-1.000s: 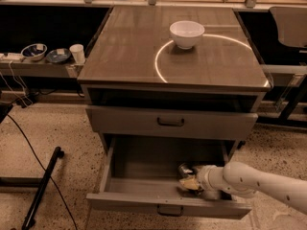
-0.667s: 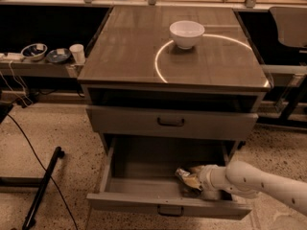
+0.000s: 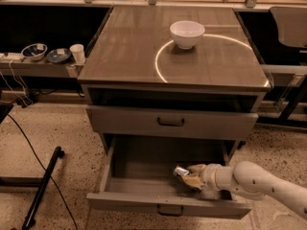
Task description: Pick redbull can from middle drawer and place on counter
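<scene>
Two drawers show on the cabinet front: the upper drawer [image 3: 144, 121] is closed, while the middle drawer [image 3: 125, 201] below it stands pulled well out, its small dark handle [image 3: 170, 210] facing the camera. The white arm [image 3: 254, 181] reaches in from the lower right, over the drawer's right front corner, and the gripper [image 3: 192, 178] sits low inside the drawer, right of centre and near the front wall. The redbull can [image 3: 181, 171] is at the gripper's tip, tilted rather than upright, its shiny silver end pointing up and to the left. The tan fingers [image 3: 194, 181] look closed narrowly around the can's lower part, though the dim drawer makes the exact contact hard to read. The can is inside the drawer, well below the counter [image 3: 129, 47]. On that glossy top a white bowl [image 3: 187, 34] stands toward the back, touching the bright circular light arc [image 3: 160, 61]. To the left, a narrow side shelf [image 3: 38, 67] carries two small bowls [image 3: 33, 51] and a pale cup [image 3: 77, 53], well apart from the arm.
</scene>
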Controlling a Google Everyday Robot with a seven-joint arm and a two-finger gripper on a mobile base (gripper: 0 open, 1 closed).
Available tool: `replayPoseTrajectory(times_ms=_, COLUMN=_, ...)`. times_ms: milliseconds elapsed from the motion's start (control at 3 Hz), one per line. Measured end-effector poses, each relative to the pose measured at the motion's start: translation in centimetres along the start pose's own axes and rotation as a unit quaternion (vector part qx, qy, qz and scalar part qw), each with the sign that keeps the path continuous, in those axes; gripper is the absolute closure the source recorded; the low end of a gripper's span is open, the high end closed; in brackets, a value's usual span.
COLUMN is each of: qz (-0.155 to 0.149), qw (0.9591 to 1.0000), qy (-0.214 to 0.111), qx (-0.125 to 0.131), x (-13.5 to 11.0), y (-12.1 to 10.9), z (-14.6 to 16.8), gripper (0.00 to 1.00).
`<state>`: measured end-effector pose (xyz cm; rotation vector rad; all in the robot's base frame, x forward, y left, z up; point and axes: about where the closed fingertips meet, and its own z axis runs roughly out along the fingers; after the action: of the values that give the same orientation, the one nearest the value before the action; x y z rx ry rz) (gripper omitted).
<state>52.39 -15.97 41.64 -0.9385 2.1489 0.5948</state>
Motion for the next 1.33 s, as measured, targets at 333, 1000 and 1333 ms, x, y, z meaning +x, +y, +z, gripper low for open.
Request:
replayPoseTrajectory(times_ms=333, qz=0.000, qw=0.9998, qy=0.005, qx=-0.018, x=0.4, y=0.2, z=0.4, gripper=1.00)
replayPoseTrajectory(times_ms=1000, qz=-0.004, qw=0.9960, qy=-0.079, qx=-0.043, x=-1.4, y=0.6, z=-3.5, gripper=1.00)
replayPoseTrajectory(times_ms=1333, qz=-0.055, qw=0.9892, qy=-0.136, qx=-0.009, x=-5.3, y=2.2, z=-9.9, gripper=1.00)
